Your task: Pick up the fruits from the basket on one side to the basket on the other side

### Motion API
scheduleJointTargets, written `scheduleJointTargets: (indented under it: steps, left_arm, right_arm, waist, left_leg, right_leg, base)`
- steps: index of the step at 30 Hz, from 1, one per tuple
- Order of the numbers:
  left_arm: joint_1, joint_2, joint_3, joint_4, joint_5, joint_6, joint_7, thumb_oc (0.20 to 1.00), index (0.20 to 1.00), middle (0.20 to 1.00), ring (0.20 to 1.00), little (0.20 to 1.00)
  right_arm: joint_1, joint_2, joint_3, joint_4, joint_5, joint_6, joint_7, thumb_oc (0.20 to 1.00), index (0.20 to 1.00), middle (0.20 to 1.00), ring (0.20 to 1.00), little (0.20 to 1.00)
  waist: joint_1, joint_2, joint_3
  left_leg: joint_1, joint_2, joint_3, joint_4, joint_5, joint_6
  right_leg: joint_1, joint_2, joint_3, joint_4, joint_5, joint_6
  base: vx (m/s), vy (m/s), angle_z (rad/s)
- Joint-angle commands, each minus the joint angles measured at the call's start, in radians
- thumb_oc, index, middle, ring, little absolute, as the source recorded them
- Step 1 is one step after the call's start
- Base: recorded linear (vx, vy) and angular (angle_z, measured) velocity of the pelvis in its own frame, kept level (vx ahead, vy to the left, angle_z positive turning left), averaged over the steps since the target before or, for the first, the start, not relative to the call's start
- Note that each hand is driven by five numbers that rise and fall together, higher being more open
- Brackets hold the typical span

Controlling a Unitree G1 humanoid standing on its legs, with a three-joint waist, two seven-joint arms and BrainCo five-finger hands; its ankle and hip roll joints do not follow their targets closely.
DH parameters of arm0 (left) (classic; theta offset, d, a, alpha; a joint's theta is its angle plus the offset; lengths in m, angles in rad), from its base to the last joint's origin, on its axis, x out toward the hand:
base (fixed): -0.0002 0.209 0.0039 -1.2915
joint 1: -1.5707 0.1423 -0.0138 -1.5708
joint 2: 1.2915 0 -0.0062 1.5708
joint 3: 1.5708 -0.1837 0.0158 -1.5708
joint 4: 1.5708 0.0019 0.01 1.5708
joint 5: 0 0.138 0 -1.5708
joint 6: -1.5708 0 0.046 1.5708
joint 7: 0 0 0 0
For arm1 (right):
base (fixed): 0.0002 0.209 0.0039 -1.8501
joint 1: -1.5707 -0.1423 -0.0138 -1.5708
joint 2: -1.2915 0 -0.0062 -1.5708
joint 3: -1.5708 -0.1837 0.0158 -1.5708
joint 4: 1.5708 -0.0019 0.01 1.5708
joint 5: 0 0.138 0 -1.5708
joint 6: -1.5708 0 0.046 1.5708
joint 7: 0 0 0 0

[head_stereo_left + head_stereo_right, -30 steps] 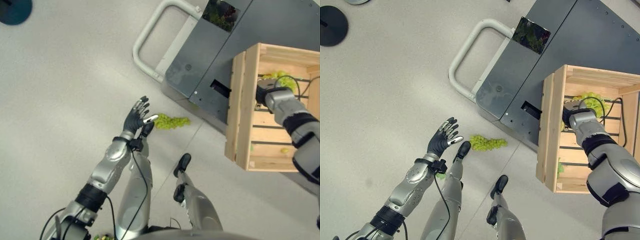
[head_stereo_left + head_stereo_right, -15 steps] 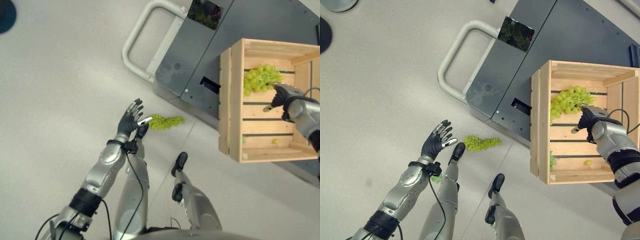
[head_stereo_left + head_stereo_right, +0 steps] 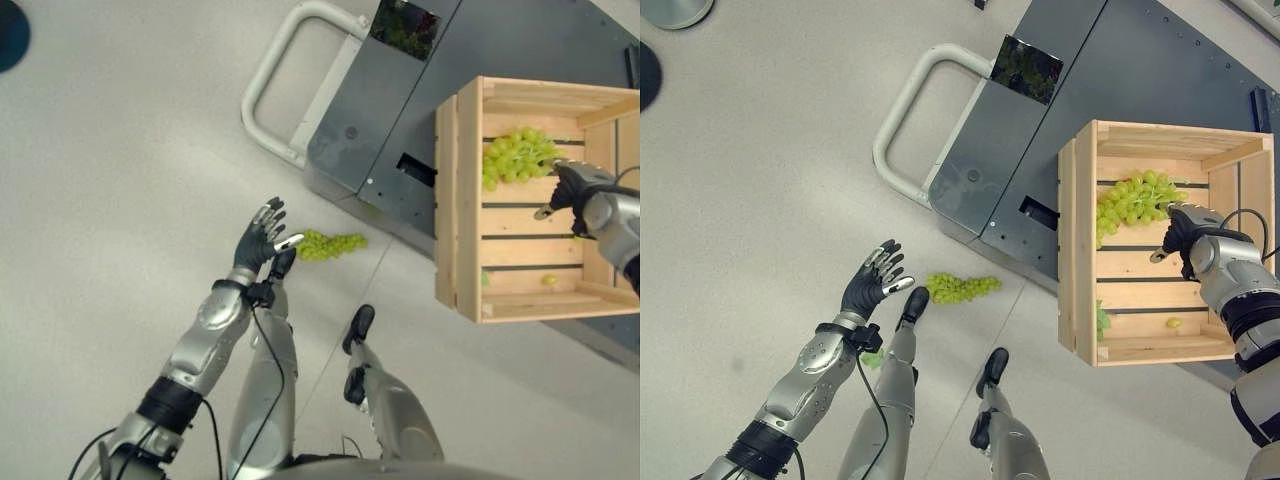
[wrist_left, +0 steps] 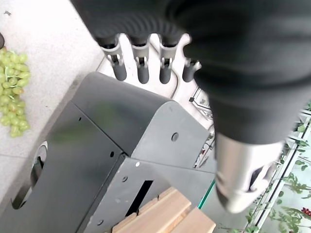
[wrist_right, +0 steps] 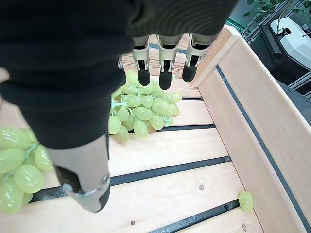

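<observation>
The right hand (image 3: 1188, 232) hangs with released fingers (image 5: 164, 77) over the grapes (image 3: 1135, 197) inside the wooden crate (image 3: 1078, 250), probably their destination, while the left hand (image 3: 870, 285) waits with fingers straight above the floor.

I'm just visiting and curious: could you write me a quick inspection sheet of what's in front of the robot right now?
Surface: pale floor; nothing seen spilled besides fruit.
Job's things: wooden crate holding a bunch of green grapes and one loose grape; a second grape bunch lies on the floor.
Clutter: nothing seen.
Hands: right hand open above the crate's grapes, holding nothing; left hand open, raised over the floor.
Cables: black ones along the robot's arms.
Surroundings: grey metal cart with white handle.
</observation>
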Motion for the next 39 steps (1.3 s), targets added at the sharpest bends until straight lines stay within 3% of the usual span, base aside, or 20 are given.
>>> scheduleJointTargets:
  steps: [1, 11, 22, 39]
  left_arm:
    - [0.026, -0.008, 0.035, -0.095, 0.0, -0.027, -0.009, 1.0, 1.0, 1.0, 1.0, 1.0]
    - [0.015, 0.002, -0.001, -0.099, 0.007, -0.036, -0.006, 1.0, 1.0, 1.0, 1.0, 1.0]
    - [0.001, 0.036, -0.027, -0.107, 0.041, -0.043, -0.014, 1.0, 1.0, 1.0, 1.0, 1.0]
    - [-0.038, 0.007, -0.065, -0.092, 0.037, -0.049, -0.014, 1.0, 1.0, 1.0, 1.0, 1.0]
  right_arm:
    - [-0.077, -0.101, 0.018, 0.009, -0.014, 0.025, -0.05, 1.0, 1.0, 1.0, 1.0, 1.0]
    - [-0.19, -0.027, 0.077, 0.161, -0.002, 0.018, -0.107, 1.0, 1.0, 1.0, 1.0, 1.0]
    - [-0.227, 0.054, 0.165, 0.308, -0.077, 0.012, -0.081, 1.0, 1.0, 1.0, 1.0, 1.0]
    - [-0.168, 0.161, 0.135, 0.38, -0.135, 0.022, -0.094, 1.0, 1.0, 1.0, 1.0, 1.0]
  waist:
    - [-0.009, -0.045, 0.0]
    - [0.012, -0.024, 0.0]
    - [0.022, 0.011, 0.0]
    - [0.018, 0.059, 0.0]
  left_leg:
    - [0.031, 0.026, 0.124, 0.062, -0.114, -0.016]
    - [0.01, 0.017, 0.125, 0.06, -0.11, -0.011]
    - [-0.005, 0.005, 0.128, 0.061, -0.109, -0.008]
    - [-0.033, -0.004, 0.139, 0.069, -0.108, -0.005]
  right_leg:
    - [-0.011, -0.021, 0.012, 0.084, -0.152, 0.018]
    - [-0.032, -0.028, 0.007, 0.086, -0.143, 0.023]
    - [-0.049, -0.034, 0.003, 0.095, -0.145, 0.027]
    - [-0.082, -0.039, 0.013, 0.103, -0.152, 0.022]
  base:
    - [0.0, 0.0, 0.0]
    - [0.0, 0.0, 0.0]
    - [0.01, 0.004, 0.02]
    - [0.0, 0.0, 0.0]
